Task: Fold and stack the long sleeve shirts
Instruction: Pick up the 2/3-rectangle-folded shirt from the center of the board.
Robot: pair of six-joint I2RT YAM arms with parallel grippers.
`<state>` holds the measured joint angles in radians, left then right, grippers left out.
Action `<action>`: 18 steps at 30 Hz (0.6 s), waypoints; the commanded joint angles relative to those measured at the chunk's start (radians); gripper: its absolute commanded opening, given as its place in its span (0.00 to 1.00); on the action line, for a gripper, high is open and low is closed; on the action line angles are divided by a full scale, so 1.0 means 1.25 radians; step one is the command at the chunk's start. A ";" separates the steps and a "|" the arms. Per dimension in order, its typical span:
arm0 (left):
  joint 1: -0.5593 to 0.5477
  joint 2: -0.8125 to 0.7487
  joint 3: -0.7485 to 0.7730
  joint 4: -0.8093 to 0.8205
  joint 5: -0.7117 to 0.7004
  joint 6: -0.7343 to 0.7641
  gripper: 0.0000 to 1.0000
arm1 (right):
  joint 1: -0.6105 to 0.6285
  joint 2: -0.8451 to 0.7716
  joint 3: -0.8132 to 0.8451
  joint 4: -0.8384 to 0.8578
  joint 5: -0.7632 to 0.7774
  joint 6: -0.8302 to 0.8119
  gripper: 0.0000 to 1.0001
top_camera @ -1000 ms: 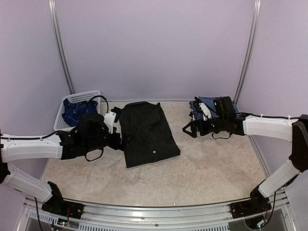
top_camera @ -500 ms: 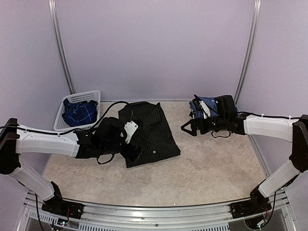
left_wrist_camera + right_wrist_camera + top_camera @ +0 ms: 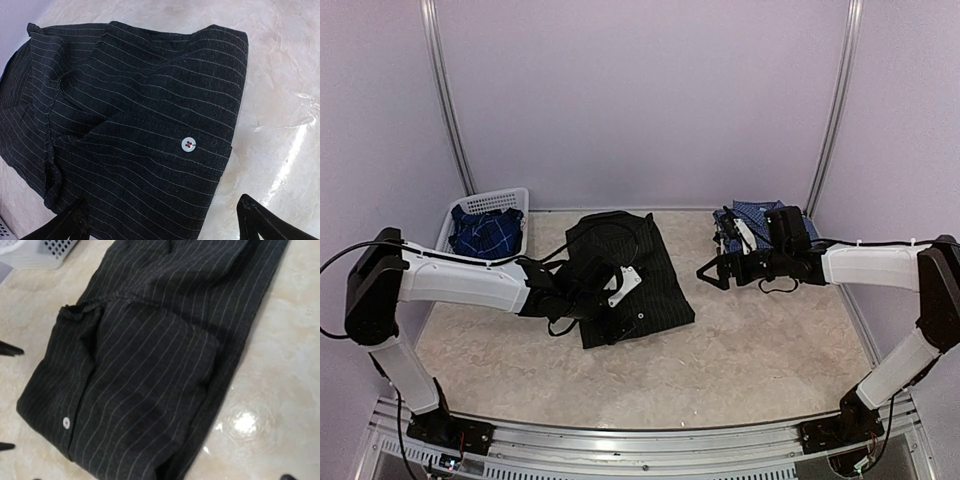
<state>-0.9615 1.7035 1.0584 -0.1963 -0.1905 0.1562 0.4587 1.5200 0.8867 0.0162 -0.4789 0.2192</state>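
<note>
The table [image 3: 750,350] carries the black shirt [image 3: 625,270] at the centre of the top view, sleeves tucked in, a long strip running from upper centre down to the lower middle. The checked shirt [image 3: 752,214] sits at upper right; the plaid shirt [image 3: 485,232] fills the basket [image 3: 490,199] at upper left. The step looks like folding the strip's near end up toward the collar. The left gripper [image 3: 617,322] hovers over that near edge, jaws spread wide and empty; the right gripper [image 3: 711,271] hangs just off the shirt's right side, equally wide and empty. To do it well, each should bite a near corner through every layer — not just the top flap by the button [image 3: 188,144] — then lift low and lay the hem square, without dragging the cloth.
</note>
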 commanded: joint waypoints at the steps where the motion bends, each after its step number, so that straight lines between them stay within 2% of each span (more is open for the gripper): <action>1: -0.005 0.033 0.032 -0.046 -0.014 0.051 0.97 | -0.010 -0.009 -0.017 0.036 -0.025 0.004 1.00; 9: -0.006 0.102 0.085 -0.092 -0.014 0.091 0.89 | -0.012 0.040 -0.006 0.033 -0.040 0.013 0.99; 18: -0.011 0.178 0.127 -0.127 -0.090 0.106 0.80 | -0.013 0.069 -0.011 0.050 -0.061 0.004 0.99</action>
<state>-0.9642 1.8782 1.1667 -0.3084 -0.2497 0.2665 0.4549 1.5723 0.8818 0.0521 -0.5262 0.2295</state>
